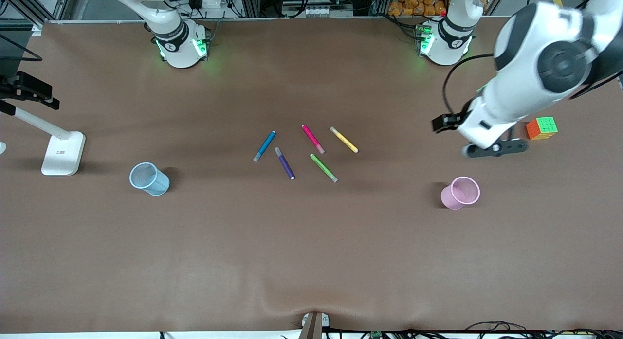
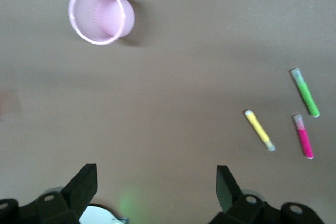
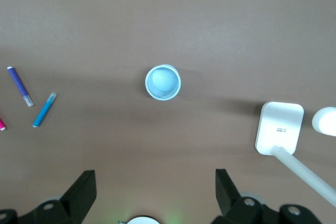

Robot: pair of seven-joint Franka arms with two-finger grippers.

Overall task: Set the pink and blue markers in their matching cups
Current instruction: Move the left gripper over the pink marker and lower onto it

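The blue marker (image 1: 265,146) and the pink marker (image 1: 313,138) lie flat at mid-table among other markers. The pale blue cup (image 1: 149,179) stands toward the right arm's end, the pink cup (image 1: 461,193) toward the left arm's end. My left gripper (image 1: 494,148) hangs open and empty over bare table between the pink cup and a cube; its wrist view (image 2: 156,174) shows the pink cup (image 2: 100,15) and the pink marker (image 2: 303,136). My right gripper (image 3: 156,179) is open and empty, at the left edge of the front view; its wrist view shows the blue cup (image 3: 163,82) and the blue marker (image 3: 44,109).
A purple marker (image 1: 284,163), a green marker (image 1: 324,168) and a yellow marker (image 1: 344,139) lie beside the task markers. A colour cube (image 1: 541,128) sits by the left arm. A white lamp base (image 1: 63,153) stands at the right arm's end.
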